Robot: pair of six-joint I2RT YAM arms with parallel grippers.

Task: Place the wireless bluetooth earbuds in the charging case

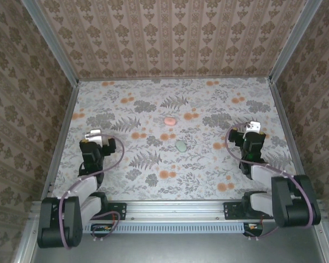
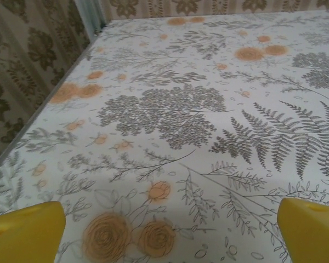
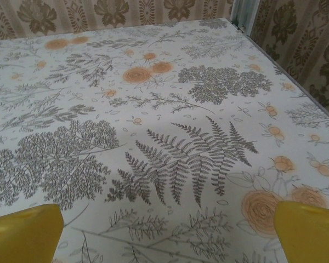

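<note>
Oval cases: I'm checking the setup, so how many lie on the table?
2. The pink case lies near the middle; the green case lies apart, nearer the front edge, slightly right. The left arm or right arm could hide another.

A: Where do the two cases lie?
B: Both on the bench (image 1: 208, 109), near its middle and apart from each other. The far case (image 1: 169, 120) lies behind and slightly left of the near case (image 1: 181, 146).
A: And the tools?
B: Left tool (image 1: 95, 135) over the bench's left part, right tool (image 1: 254, 126) over its right part. Both cases lie between them.
A: The surround?
B: Walls (image 1: 175, 38) stand at the left, rear and right edges.
</note>
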